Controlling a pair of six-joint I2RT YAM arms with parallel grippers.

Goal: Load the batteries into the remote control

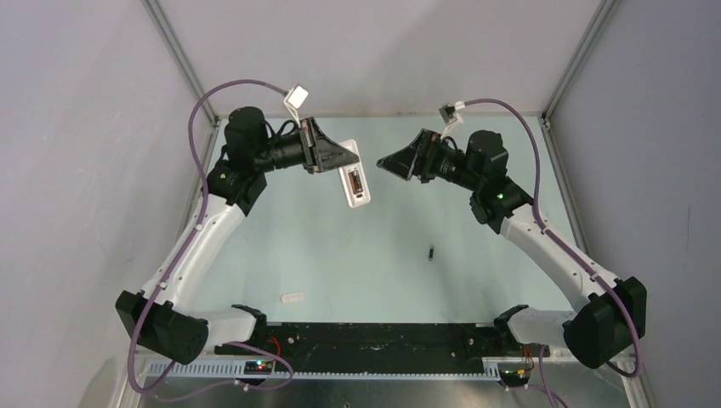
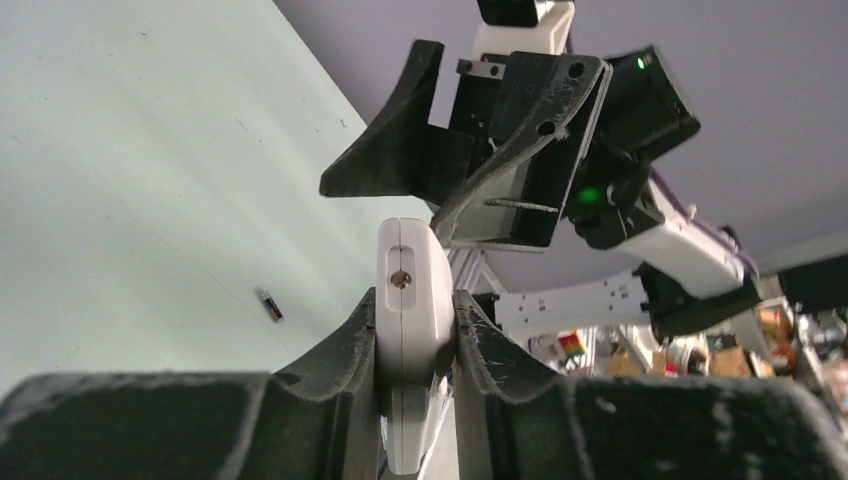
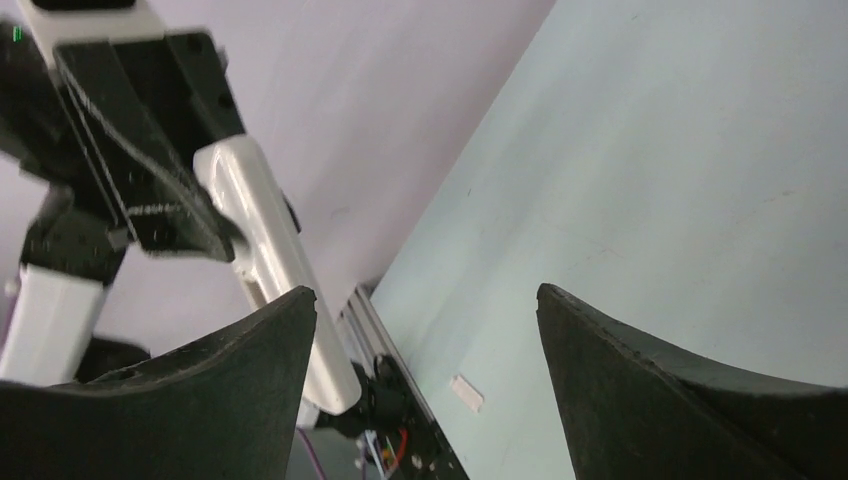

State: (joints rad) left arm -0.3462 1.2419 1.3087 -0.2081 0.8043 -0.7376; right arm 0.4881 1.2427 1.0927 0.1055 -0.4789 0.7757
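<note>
Just right of the remote control (image 1: 354,184), my right pincer (image 1: 384,161) hangs with its jaws spread wide and nothing between them. Its tips point at the remote from close by, without touching it.

On the remote itself sits my left pincer (image 1: 347,158), closed down firmly with the jaws pressing on the broad front and back faces near one end. That grip holds the remote up off the table (image 1: 281,246). The rest of the white body sticks out past my jaws, angled toward my bases. From above, the remote's back faces the camera, showing the brownish battery recess. I cannot tell whether anything already lies in that recess. From my left wrist I see the remote's end face, with a small round dot on it, and the open right pincer just beyond.

Below the remote and well apart from it, toward my bases and off to its right, one battery (image 1: 431,252) lies alone on the table as a small dark sliver. I can make out only that one. Farther from the remote, on its left side and closer to my bases, a small flat white cover strip (image 1: 292,297) rests on the table.
</note>
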